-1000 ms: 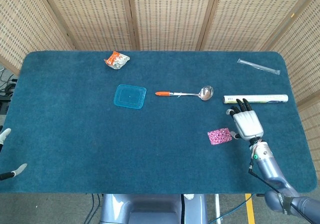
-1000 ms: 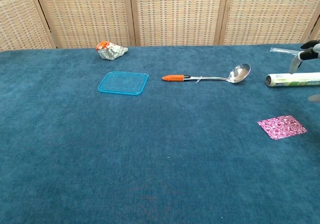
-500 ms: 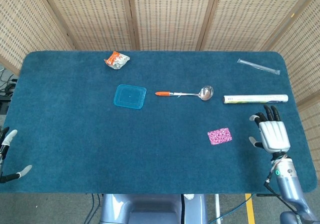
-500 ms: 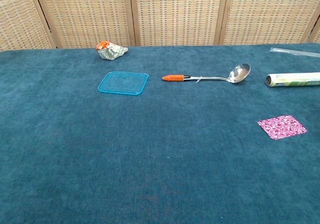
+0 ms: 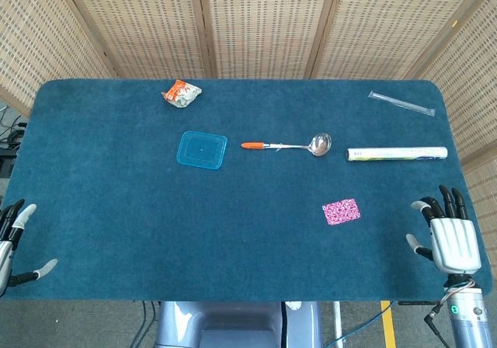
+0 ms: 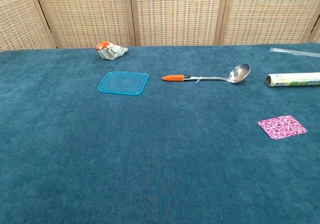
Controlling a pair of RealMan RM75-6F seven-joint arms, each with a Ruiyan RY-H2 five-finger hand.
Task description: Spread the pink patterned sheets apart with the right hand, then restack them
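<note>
The pink patterned sheets (image 5: 342, 211) lie as one neat stack on the blue cloth, right of centre; the chest view shows the stack (image 6: 282, 127) at its right side. My right hand (image 5: 448, 236) hovers at the table's right front corner, well right of the stack, fingers spread and holding nothing. My left hand (image 5: 11, 243) sits at the left front edge, partly cut off by the frame, fingers apart and empty. Neither hand appears in the chest view.
A foil roll (image 5: 397, 154) lies behind the stack, a ladle (image 5: 289, 144) with an orange handle and a blue lid (image 5: 202, 149) sit mid-table. A crumpled wrapper (image 5: 181, 93) is at the back left, a clear packet (image 5: 401, 103) at the back right.
My right hand has drawn back from beside the pink stack toward the right front corner. The left hand has shifted slightly at the left edge. The stack has not moved.
</note>
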